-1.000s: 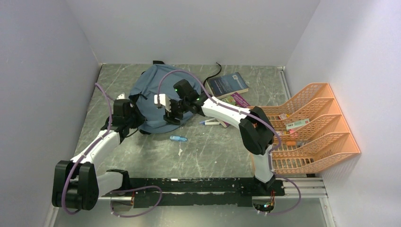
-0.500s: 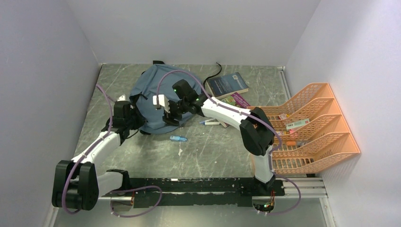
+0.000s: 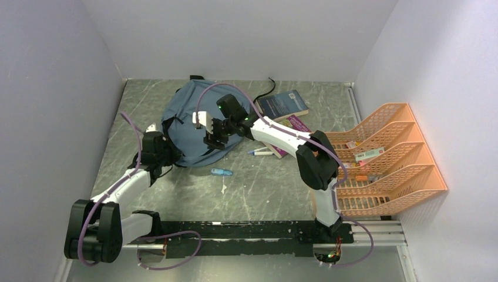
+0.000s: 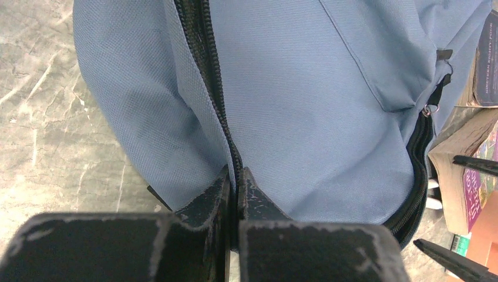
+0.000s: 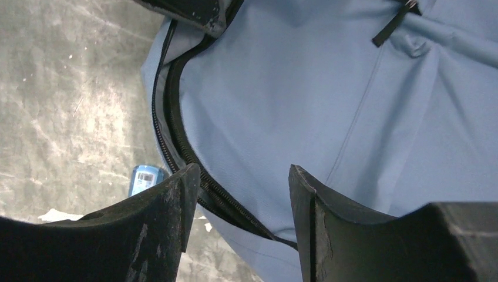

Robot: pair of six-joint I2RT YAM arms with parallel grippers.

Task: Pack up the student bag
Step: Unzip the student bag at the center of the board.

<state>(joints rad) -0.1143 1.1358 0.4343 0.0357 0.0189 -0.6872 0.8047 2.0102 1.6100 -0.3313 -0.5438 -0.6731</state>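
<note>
The student bag, grey-blue with black zippers, lies at the back left of the table. My left gripper is at its near left edge, shut on the bag's fabric beside the black zipper; the pinch shows at my left gripper. My right gripper hovers over the bag's middle, open, with nothing between its fingers. Below my right gripper I see the bag and its open zipper line.
A blue book and a purple book lie right of the bag, with pens beside them. A small blue item and a white scrap lie near the bag's front. An orange tray rack stands at the right.
My left gripper has lowered slightly with the bag's edge in it. My right gripper has shifted slightly toward the back over the bag.
</note>
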